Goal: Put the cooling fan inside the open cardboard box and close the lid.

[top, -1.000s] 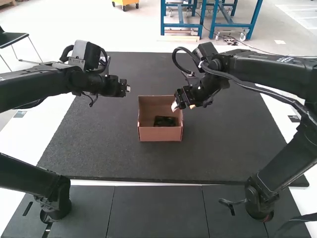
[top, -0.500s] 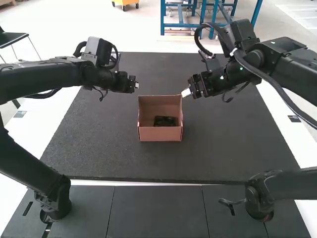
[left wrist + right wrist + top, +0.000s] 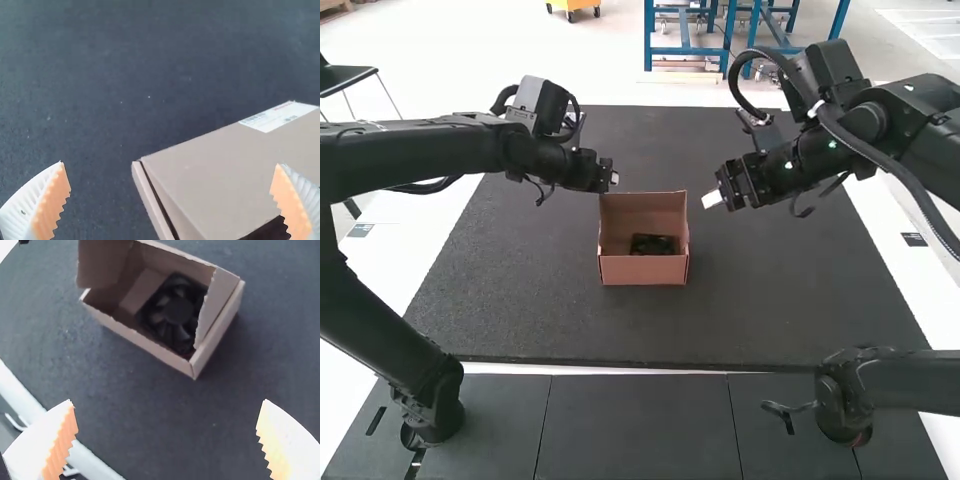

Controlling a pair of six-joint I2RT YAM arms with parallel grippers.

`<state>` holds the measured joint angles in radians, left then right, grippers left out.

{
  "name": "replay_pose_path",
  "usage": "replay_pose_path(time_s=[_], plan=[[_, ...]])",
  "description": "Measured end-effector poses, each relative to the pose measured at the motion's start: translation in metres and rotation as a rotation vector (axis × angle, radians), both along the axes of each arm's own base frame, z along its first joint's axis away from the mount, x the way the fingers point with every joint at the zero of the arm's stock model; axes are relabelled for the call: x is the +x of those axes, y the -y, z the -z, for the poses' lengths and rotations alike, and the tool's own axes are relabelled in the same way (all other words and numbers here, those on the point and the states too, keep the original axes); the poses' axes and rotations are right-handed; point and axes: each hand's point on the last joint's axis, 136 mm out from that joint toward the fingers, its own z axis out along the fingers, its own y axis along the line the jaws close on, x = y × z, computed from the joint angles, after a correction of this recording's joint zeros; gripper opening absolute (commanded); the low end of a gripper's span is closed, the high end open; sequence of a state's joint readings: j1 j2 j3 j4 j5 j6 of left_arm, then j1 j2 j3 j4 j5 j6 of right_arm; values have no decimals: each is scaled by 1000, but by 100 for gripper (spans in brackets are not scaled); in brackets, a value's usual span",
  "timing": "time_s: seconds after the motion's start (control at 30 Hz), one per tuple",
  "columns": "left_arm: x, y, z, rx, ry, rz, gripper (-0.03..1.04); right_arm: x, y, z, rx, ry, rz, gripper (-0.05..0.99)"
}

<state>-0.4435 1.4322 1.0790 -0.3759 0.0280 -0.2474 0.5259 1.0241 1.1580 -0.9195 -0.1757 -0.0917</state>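
a white worktop (image 3: 390, 270) is carrying a large black rectangular mat (image 3: 540, 290) that is covering most of its middle. the long black left arm (image 3: 420, 150) is stretching in from the left side and the long black right arm (image 3: 900, 120) is stretching in from the right, both hanging above the mat and pointing toward its centre. a small brown cardboard box (image 3: 642, 268) is sitting on the mat between them, its top open, its lid standing upright along the far wall and a short side flap standing up as well in the right wrist view. the left tool (image 3: 605, 177) is hovering just behind the box's far left corner; its ribbed white fingers with orange pads (image 3: 47, 200) are spreading wide apart and gripping nothing, with the plain back of the lid showing between them in the left wrist view. the right tool (image 3: 713, 198) is hovering near the box's far right corner, a little apart from it, its jaws likewise gaping wide and holding nothing, looking down on the box from the side. the black round-bladed cooling fan (image 3: 653, 243) is lying flat on the bottom of the box, toward its right half. a small white label (image 3: 272, 116) is sticking to the outer face of the lid near one corner.
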Motion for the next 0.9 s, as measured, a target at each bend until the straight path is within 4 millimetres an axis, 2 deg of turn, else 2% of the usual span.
replay_pose_path(time_s=[0.23,0.47,0.67,0.9], plan=[[-17,7,21,33,-93,44,94,-1,2,2,-11,-8,5,81],[-23,7,31,34,-127,58,94,-1,3,2,-13,-6,7,81],[-39,2,60,53,-192,66,94,-1,3,2,-12,-9,10,81],[-47,0,79,49,-214,68,94,-1,4,2,-12,-14,18,81]])
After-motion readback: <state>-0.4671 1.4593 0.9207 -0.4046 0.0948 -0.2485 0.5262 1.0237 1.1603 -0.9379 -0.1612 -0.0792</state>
